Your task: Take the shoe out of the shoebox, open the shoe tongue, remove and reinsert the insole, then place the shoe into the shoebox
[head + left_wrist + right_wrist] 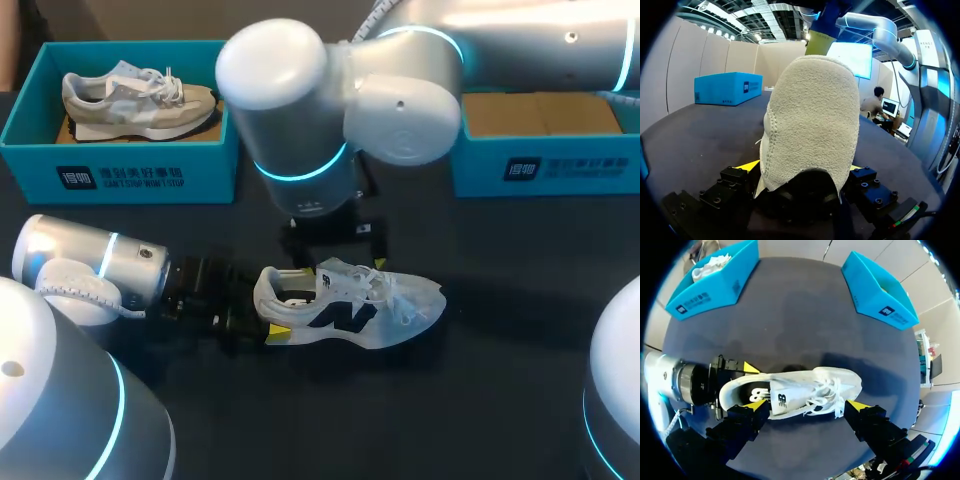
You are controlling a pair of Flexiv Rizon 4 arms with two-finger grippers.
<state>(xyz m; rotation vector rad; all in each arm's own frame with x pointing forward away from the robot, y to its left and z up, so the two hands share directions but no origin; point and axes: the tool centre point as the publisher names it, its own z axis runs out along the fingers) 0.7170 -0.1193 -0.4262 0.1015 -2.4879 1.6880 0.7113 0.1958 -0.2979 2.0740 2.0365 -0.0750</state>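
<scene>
Table (500,400), dark, bears shoe (350,312) near blue shoeboxes (120,172).

Shoes: two, one white shoe (350,305) and one beige shoe (135,100)
Blue boxes: two, a left box (120,170) and a right box (545,170)
Grippers: two, the left gripper (275,308) and the right gripper (806,406)

The shoe (350,305) was white with a dark navy letter mark on its side. At ten o'clock, the second shoe (135,100) was beige and grey, its shoebox (130,172) teal with black print. The table (500,390) was black. The right gripper (806,406) had bright yellow fingertips (756,405).
</scene>
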